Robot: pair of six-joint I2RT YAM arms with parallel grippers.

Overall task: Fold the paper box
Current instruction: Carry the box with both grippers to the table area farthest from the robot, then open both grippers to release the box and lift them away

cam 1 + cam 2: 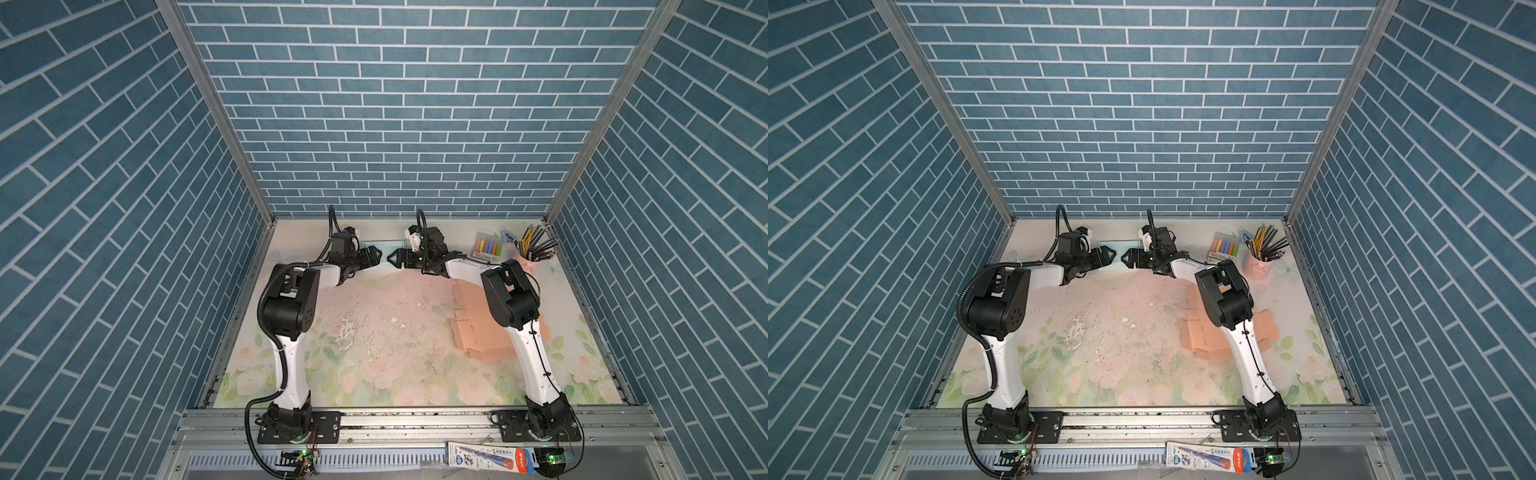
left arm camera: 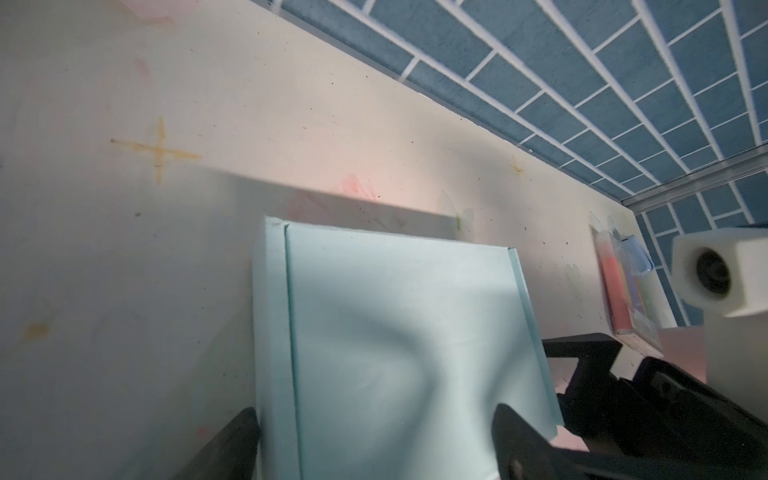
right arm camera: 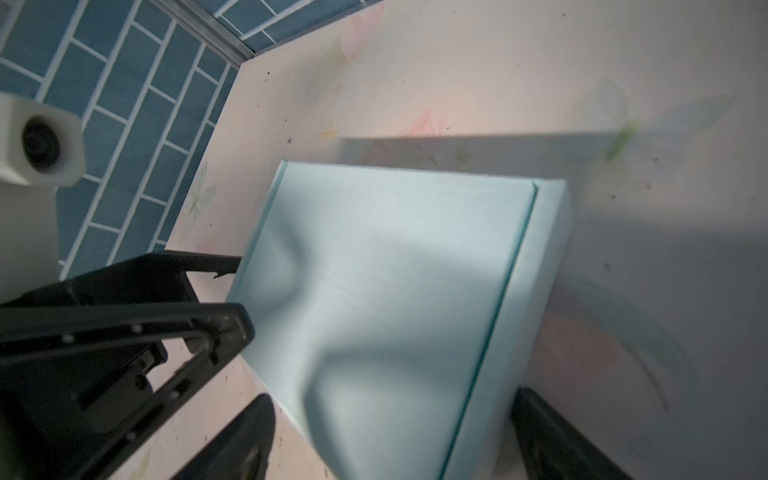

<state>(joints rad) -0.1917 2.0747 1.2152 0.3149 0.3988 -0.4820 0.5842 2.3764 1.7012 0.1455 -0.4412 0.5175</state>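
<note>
Floral table (image 1: 374, 374) | left hand (image 1: 375, 253), right hand (image 1: 392, 258) facing, spread | teal box (image 1: 384, 246) between

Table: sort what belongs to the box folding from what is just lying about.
Job: blue box, already folded; flat pink box blanks; left gripper; right gripper.
Lying about: marker pack; pencil cup; packaged pen on the front rail.

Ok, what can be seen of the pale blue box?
The box is pale blue card, folded shut: a shallow rectangle with a smooth lid and a narrow folded strip along two opposite edges. It lies flat on the table near the back wall. The left pincer and right pincer stand open at its ends; whether they touch it is unclear.
</note>
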